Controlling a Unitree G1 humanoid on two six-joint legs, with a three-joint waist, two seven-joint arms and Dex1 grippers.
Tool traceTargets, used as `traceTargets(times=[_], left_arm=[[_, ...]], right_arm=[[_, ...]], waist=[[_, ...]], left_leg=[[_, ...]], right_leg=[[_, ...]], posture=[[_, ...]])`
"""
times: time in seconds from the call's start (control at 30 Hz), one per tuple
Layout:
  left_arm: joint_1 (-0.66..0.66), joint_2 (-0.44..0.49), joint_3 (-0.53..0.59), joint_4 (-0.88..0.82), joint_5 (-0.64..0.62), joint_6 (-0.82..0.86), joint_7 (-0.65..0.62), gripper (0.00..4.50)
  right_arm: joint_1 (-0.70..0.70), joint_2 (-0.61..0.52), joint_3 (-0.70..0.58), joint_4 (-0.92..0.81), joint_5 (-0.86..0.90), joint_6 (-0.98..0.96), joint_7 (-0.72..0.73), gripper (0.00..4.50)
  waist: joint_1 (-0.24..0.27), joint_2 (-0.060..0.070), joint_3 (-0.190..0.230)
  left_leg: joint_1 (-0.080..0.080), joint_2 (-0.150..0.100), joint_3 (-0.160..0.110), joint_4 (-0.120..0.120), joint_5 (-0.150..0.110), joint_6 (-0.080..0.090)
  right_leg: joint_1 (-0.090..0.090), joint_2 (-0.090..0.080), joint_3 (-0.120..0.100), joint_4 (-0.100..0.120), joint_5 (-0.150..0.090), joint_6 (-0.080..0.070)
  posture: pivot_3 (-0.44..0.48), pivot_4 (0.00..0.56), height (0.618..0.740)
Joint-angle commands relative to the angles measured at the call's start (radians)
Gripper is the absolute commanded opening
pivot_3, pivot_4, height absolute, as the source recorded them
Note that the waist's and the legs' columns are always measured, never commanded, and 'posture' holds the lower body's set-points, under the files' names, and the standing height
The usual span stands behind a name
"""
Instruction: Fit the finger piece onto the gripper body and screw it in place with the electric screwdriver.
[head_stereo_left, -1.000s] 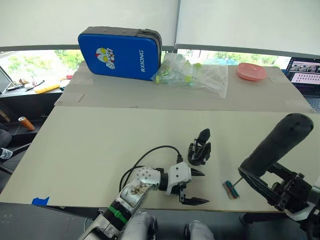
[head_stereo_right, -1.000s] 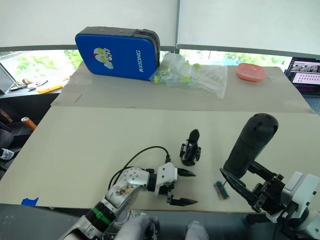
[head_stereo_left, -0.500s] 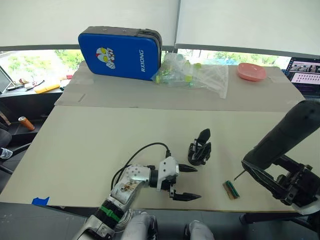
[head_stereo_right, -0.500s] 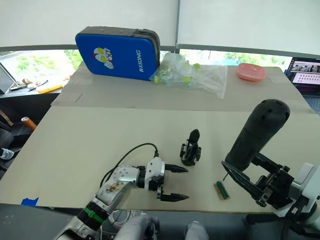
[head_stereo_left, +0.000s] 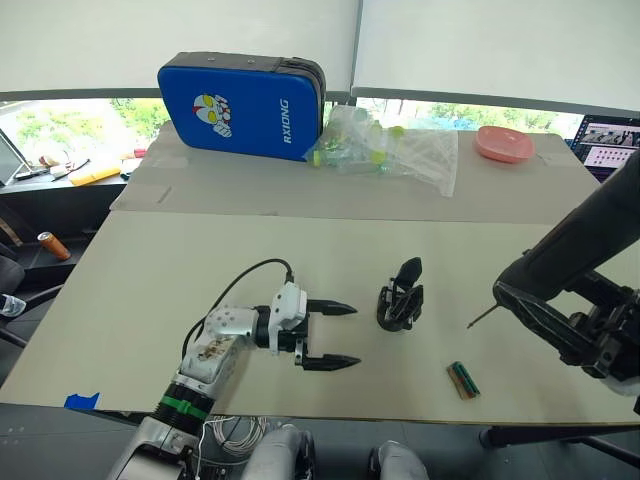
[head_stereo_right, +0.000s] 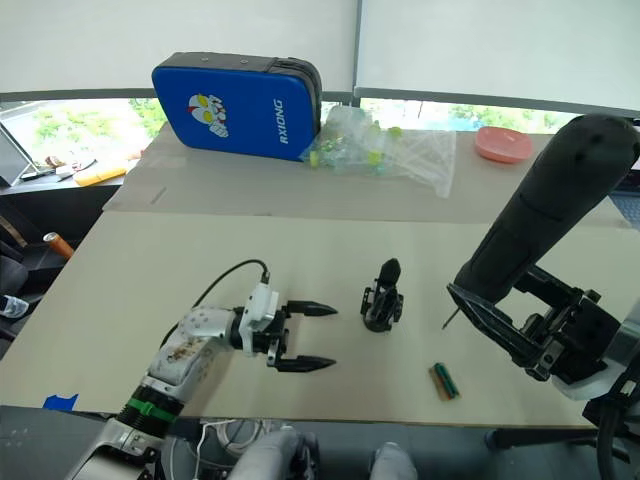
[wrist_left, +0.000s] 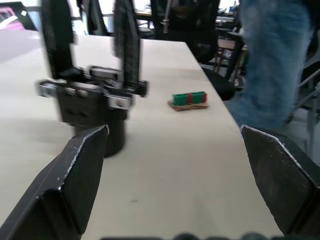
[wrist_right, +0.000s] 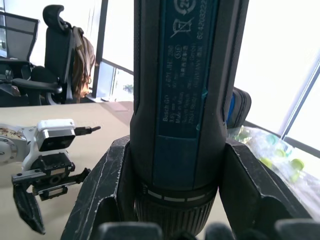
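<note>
- Two end effectors share the work in the left eye view: the left end effector (head_stereo_left: 335, 334) lies low over the tabletop (head_stereo_left: 180, 270) with its black fingers spread wide and nothing between them, pointing toward 3 o'clock at the gripper body (head_stereo_left: 400, 298).
- The gripper body stands upright near the middle of the tabletop, just beyond the left fingertips and apart from them. Whether the finger piece is already fitted cannot be told from here; no loose one is visible, so I judge the fitting may be done and the screwing still ahead.
- The right end effector (head_stereo_left: 545, 310) is clamped on the electric screwdriver (head_stereo_left: 580, 250), which slants up toward 1 o'clock; its thin bit points toward 8 o'clock, hanging above the tabletop and well apart from the gripper body.
- A small green and red block (head_stereo_left: 462, 378) lies at about 5 o'clock from the gripper body.
- Right eye view: the same layout, with a blue case (head_stereo_right: 238, 105), a clear plastic bag (head_stereo_right: 395, 150) and a pink dish (head_stereo_right: 502, 144) at the far edge.
- Left wrist view: the open left fingers (wrist_left: 70, 182) frame mostly bare tabletop, with the gripper body close ahead off to the left; a person's jeans-clad leg (wrist_left: 270, 55) stands beyond the tabletop edge.
- Right wrist view: the right fingers (wrist_right: 107, 192) press both sides of the screwdriver barrel.
</note>
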Motion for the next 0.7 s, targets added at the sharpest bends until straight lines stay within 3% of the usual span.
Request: traceTargets(times=[0.03,0.37,0.7], left_arm=[[-0.043,-0.012,0.022,0.048,0.041,-0.035,0.048,4.47],[-0.101,-0.105,-0.056,0.202,0.212,-0.068,0.174,4.47],[-0.158,-0.227,-0.101,0.292,0.281,-0.066,0.25,4.47]], right_arm=[[-0.034,-0.028,-0.042,-0.045,0.053,0.012,-0.016,1.94],[-0.095,-0.057,-0.045,-0.05,0.072,0.051,-0.037,1.94],[-0.103,-0.054,-0.046,-0.048,0.062,0.069,-0.032,1.94]], waist=[[0.0,0.0,0.0],[0.0,-0.001,0.001],[0.004,-0.002,0.001]], left_leg=[[0.0,0.0,0.0,0.0,0.0,0.0],[-0.001,0.0,0.0,0.001,0.0,0.001],[-0.001,0.0,0.0,0.002,-0.003,0.005]], right_leg=[[0.0,0.0,0.0,0.0,0.0,0.0],[0.0,0.0,-0.001,0.0,0.001,0.001],[0.0,-0.001,-0.001,0.0,0.002,0.002]], posture=[[0.0,0.15,0.74],[0.0,0.15,0.74],[0.0,0.15,0.74]])
